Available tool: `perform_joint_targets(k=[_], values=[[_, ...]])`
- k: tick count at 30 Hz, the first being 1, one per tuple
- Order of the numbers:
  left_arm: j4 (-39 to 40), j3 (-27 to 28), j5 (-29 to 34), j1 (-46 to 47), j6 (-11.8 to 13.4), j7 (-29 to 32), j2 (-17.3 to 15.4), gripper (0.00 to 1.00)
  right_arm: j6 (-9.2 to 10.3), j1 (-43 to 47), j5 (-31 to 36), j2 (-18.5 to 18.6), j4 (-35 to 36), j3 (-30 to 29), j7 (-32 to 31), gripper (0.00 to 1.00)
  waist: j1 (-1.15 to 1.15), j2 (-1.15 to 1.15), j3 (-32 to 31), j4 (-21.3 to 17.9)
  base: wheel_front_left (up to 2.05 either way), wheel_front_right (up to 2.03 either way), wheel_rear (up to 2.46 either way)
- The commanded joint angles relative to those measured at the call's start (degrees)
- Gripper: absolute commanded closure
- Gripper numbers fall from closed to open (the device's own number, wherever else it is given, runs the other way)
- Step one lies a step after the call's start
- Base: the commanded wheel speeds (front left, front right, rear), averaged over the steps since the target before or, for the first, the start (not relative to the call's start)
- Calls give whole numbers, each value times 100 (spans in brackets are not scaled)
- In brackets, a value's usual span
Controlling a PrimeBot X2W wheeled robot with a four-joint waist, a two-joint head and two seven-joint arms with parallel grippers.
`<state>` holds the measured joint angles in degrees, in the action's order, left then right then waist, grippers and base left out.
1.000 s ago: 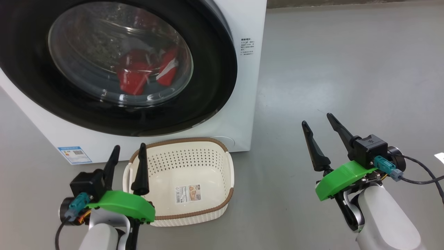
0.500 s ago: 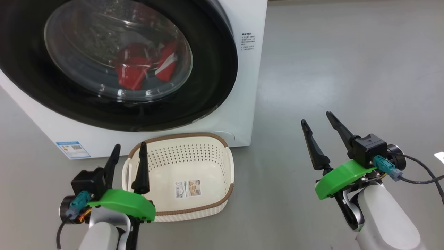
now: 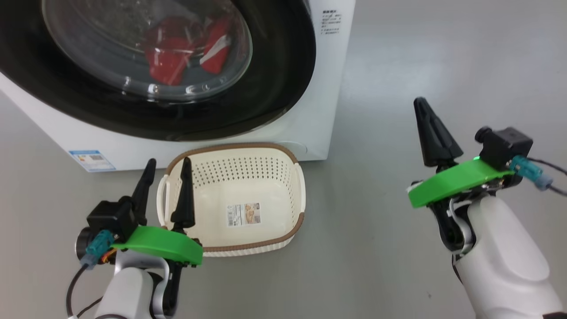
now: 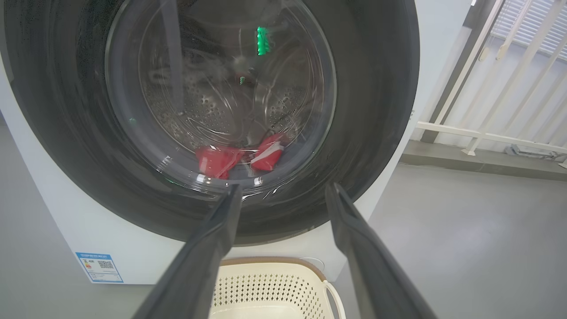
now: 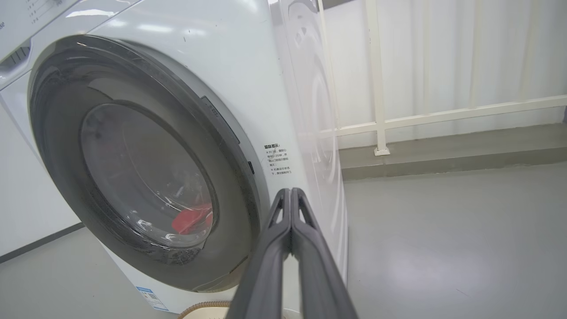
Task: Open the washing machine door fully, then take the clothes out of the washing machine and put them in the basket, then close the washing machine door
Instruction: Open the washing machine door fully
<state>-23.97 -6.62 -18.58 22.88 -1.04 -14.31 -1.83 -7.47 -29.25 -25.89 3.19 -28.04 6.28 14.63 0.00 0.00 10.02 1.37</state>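
Note:
The washing machine (image 3: 325,106) stands at the upper left, and its black-rimmed door (image 3: 274,79) sits flush against its front. Behind the glass bowl lie the red clothes (image 3: 170,57), also visible in the left wrist view (image 4: 219,160) and the right wrist view (image 5: 191,220). The cream basket (image 3: 248,173) stands on the floor below the door with nothing but its paper label inside. My left gripper (image 3: 169,160) is open beside the basket's left end, fingers pointing at the door (image 4: 376,110). My right gripper (image 3: 420,101) is shut on nothing, right of the washer.
Grey floor (image 3: 398,53) spreads to the right of the washer. A blue label (image 3: 92,160) is stuck low on the washer front. A white railing (image 5: 425,117) on a raised kerb runs behind the machine. A cable (image 3: 553,170) trails from my right wrist.
My right gripper has shut its fingers and moved forward. The head camera has shifted, so the washer and basket sit higher in the picture. The left gripper holds its place.

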Motion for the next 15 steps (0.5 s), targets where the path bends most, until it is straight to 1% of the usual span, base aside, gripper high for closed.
perform_joint_targets(k=[1, 9, 15], values=[[189, 132, 43, 199, -3, -69, -105, 0, -2, -195, -128, -31, 106, 116, 37, 100, 0, 0, 146, 98, 0, 0, 0], [484, 21, 82, 298, 44, -69, -105, 0, -2, -847, -1579, -31, -198, 324, 29, 100, 0, 0, 511, 280, 0, 0, 0], [643, -62, 46, 404, 56, -69, -105, 0, -2, -1331, -2943, 178, -125, 594, -479, 100, 0, 0, 792, 447, 0, 0, 0]])
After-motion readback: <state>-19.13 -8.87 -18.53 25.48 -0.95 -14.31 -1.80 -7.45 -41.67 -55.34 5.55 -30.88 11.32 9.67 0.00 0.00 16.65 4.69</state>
